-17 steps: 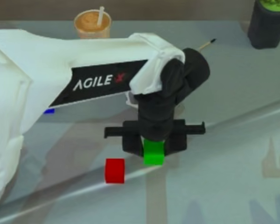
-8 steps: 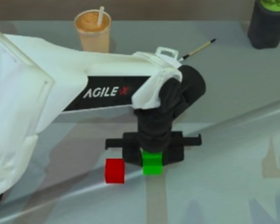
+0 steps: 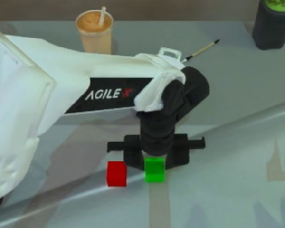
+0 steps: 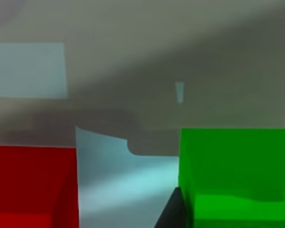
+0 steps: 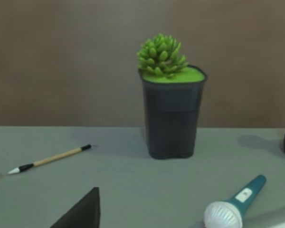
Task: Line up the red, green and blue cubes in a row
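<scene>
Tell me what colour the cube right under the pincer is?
Bright green: the green cube, clearest in the top view.

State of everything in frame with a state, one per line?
left gripper: over the green cube, grip not discernible
green cube: on the table, right of the red, gap between
red cube: on the table, free
drink cup: upright, straw in
potted succulent: upright
paintbrush: lying flat

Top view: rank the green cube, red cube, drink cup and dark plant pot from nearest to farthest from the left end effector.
1. green cube: right at the left end effector, between its fingers.
2. red cube: just to the green cube's left, apart from it.
3. drink cup: far edge, left of centre.
4. dark plant pot: far right corner.
</scene>
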Robot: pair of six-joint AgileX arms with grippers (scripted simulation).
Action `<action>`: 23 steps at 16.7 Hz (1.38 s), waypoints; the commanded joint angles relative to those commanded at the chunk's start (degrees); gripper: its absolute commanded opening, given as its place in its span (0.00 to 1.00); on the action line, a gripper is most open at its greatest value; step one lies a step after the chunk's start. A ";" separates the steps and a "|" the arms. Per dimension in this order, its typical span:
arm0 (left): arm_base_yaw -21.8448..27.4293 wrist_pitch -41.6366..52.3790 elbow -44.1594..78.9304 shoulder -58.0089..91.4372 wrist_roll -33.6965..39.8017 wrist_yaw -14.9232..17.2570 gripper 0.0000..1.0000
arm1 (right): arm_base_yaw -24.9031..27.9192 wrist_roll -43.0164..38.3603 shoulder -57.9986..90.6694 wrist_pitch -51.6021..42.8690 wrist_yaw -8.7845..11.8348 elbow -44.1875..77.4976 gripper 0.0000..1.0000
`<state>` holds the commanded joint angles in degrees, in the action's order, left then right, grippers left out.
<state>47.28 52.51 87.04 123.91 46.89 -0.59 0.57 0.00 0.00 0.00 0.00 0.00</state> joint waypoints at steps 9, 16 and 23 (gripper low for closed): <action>0.00 0.00 0.00 0.00 0.00 0.00 1.00 | 0.00 0.00 0.00 0.00 0.00 0.00 1.00; -0.09 2.38 1.93 -0.69 0.08 -0.02 1.00 | 0.00 0.00 0.00 0.00 0.00 0.00 1.00; -0.98 13.95 9.39 -4.59 0.27 -0.04 1.00 | 0.00 0.00 0.00 0.00 0.00 0.00 1.00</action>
<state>46.29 66.45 96.42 119.32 47.16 -0.63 0.57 0.00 0.00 0.00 0.00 0.00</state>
